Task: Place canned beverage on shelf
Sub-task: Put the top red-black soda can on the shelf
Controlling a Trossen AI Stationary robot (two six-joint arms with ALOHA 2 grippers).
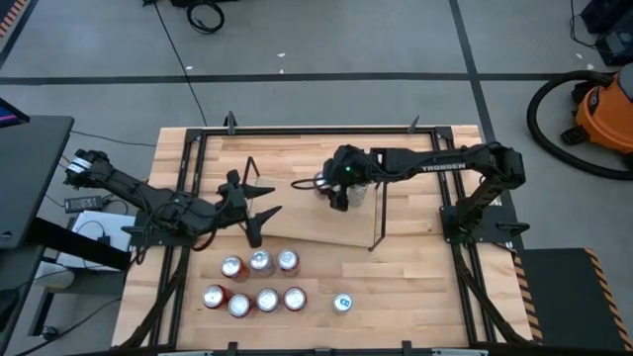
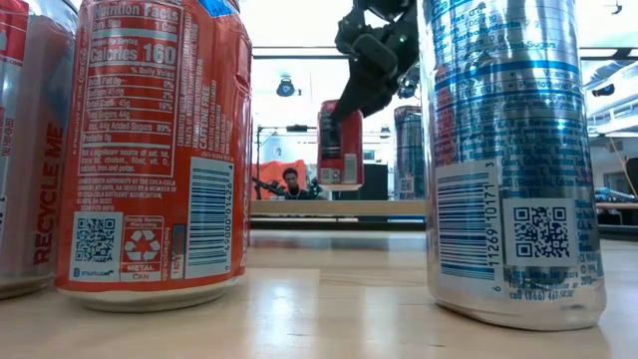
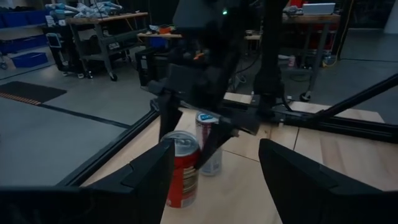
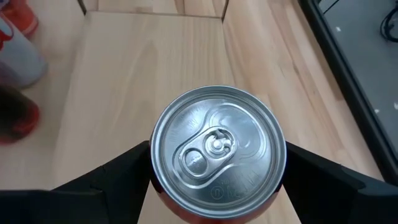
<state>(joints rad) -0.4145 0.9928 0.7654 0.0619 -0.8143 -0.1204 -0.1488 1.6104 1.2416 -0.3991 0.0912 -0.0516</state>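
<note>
My right gripper stands over the shelf, a light-wood board with black wire frames at its short ends, and is shut on a red can. In the low view the red can is upright, its bottom just above the board. A silver can stands on the shelf beside it and also shows in the left wrist view. My left gripper is open and empty at the shelf's left end, facing the cans. My right gripper pinches the red can's side wall near its top between its two fingers, one on each opposite side. The fingers come at a slant, from above and the right. The can hangs upright, its bottom just clear of the shelf board.
Several red and silver cans stand in two rows on the tabletop in front of the shelf, and one silver-blue can stands apart to their right. Black rails frame the table. An orange vacuum sits on the floor at far right.
</note>
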